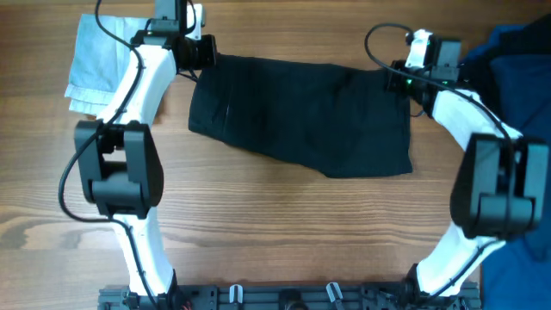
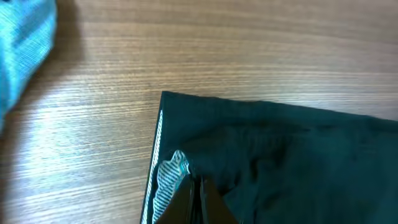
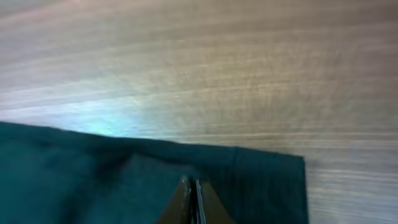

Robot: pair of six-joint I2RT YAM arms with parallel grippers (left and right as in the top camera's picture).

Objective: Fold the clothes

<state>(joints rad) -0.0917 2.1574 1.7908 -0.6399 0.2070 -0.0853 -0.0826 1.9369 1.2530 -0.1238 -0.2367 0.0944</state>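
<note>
The black shorts-like garment (image 1: 301,116) lies spread on the wooden table, far side along the back. My left gripper (image 1: 205,62) is shut on its far left corner; in the left wrist view the jaws (image 2: 196,186) pinch the black cloth (image 2: 280,155) beside the white striped inner strip (image 2: 166,180). My right gripper (image 1: 398,77) is shut on the far right corner; in the right wrist view the jaws (image 3: 191,186) pinch the cloth (image 3: 93,180) near its right edge.
A pale blue folded garment (image 1: 96,60) lies at the back left, also showing in the left wrist view (image 2: 22,43). Navy clothes (image 1: 516,60) are heaped at the right edge. Both arm bases stand at the front of the wooden table (image 1: 284,232).
</note>
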